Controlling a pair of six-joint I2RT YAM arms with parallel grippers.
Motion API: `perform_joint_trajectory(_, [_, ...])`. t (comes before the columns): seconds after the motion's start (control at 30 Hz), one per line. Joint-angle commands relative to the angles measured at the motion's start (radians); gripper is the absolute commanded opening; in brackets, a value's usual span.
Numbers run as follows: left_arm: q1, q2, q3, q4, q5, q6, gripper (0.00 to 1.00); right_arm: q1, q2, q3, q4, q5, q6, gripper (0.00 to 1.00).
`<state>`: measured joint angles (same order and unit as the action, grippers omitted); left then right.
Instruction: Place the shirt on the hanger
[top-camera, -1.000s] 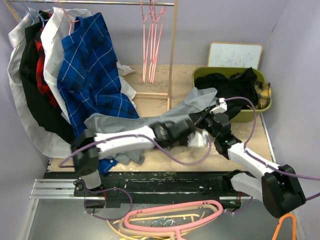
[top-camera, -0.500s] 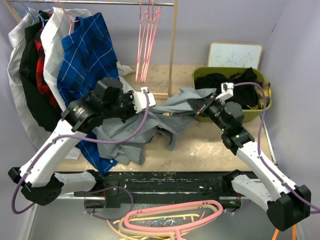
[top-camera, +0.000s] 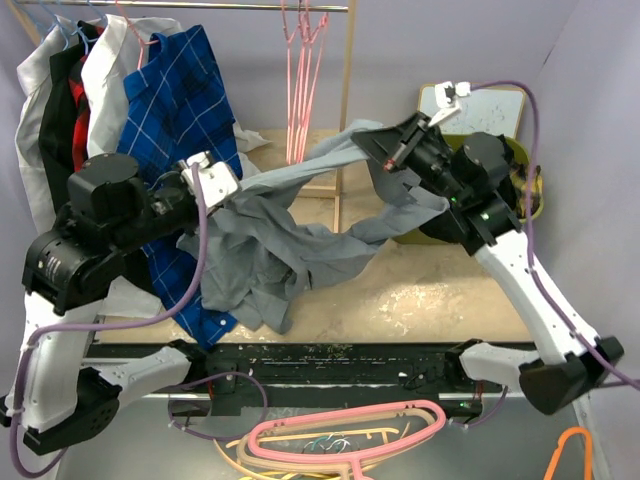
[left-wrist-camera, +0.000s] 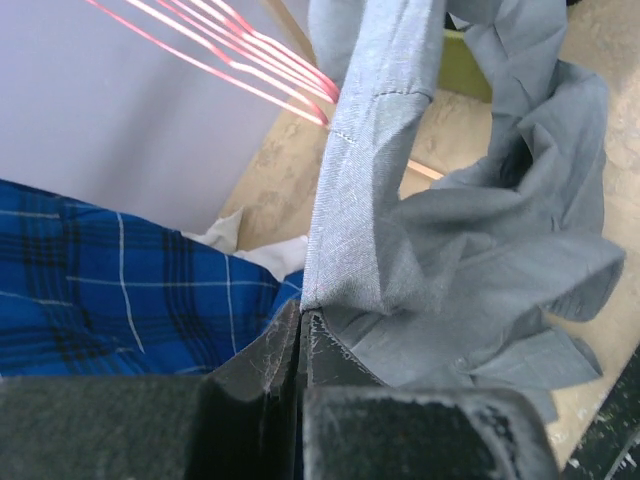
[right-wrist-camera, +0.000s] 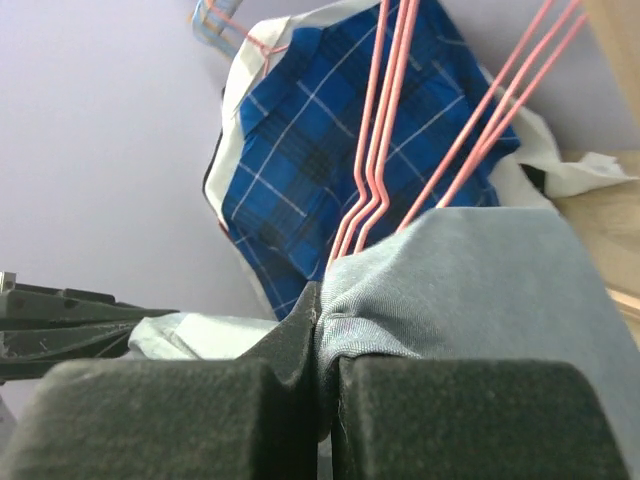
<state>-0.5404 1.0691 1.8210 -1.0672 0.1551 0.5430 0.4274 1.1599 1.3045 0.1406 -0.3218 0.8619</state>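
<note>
The grey shirt (top-camera: 285, 245) hangs stretched between both arms above the table (top-camera: 440, 295), its bulk sagging in the middle. The left claw (top-camera: 213, 180) pinches one edge of it, and the right claw (top-camera: 390, 152) pinches another fold higher up. The pink hangers (top-camera: 300, 80) dangle from the rail just behind that high end. Whether they touch the cloth, I can't tell. A blue checked shirt (top-camera: 175, 110) hangs at the left.

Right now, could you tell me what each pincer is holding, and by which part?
Both pincers hold the grey shirt: the left pincer pinches a stitched edge, the right pincer a fold at its other end.
</note>
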Motion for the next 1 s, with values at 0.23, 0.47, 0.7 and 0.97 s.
perform_joint_trajectory(0.23, [0.139,-0.043,-0.203,-0.03,0.265,-0.064,0.0,0.201,0.479,0.154,0.258,-0.199,0.01,0.78])
perform_joint_trajectory(0.47, [0.184,-0.083,-0.353,0.003,0.27,-0.08,0.0,0.084,0.208,-0.076,0.132,-0.012,-0.29,1.0])
perform_joint_trajectory(0.7, [0.195,-0.078,-0.408,0.019,0.271,-0.091,0.0,-0.076,-0.141,-0.495,0.257,-0.078,-0.397,1.0])
perform_joint_trajectory(0.97, [0.195,-0.044,-0.411,0.056,0.212,-0.104,0.0,0.19,-0.348,-0.743,0.187,0.146,-0.751,1.0])
